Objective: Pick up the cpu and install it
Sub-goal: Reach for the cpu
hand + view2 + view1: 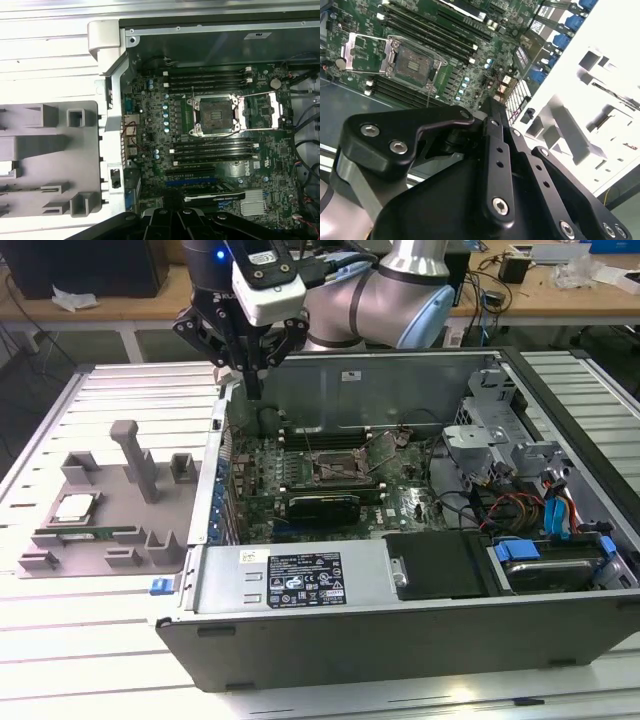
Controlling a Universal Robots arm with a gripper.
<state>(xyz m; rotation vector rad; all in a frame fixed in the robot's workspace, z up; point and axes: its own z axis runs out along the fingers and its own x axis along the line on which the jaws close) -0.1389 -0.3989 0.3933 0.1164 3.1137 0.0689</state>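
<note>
The cpu point(75, 508), a small silvery square chip, lies flat on the grey holder tray point(110, 490) at the exterior view's left, outside the computer case. My gripper point(250, 390) hangs shut and empty over the case's back left corner, well apart from the cpu. Inside the case, the motherboard's cpu socket point(335, 470) is uncovered, with its metal frame point(262, 110) swung open beside it. Both wrist views look down on the socket point(215, 116) point(412, 62), with the black fingers point(490, 130) in the foreground.
A long green memory stick point(85, 535) rests in the tray near the cpu. A grey post point(135, 455) rises from the tray. The case wall point(215, 490) stands between tray and motherboard. Cables and drive bays point(540, 510) crowd the exterior view's right.
</note>
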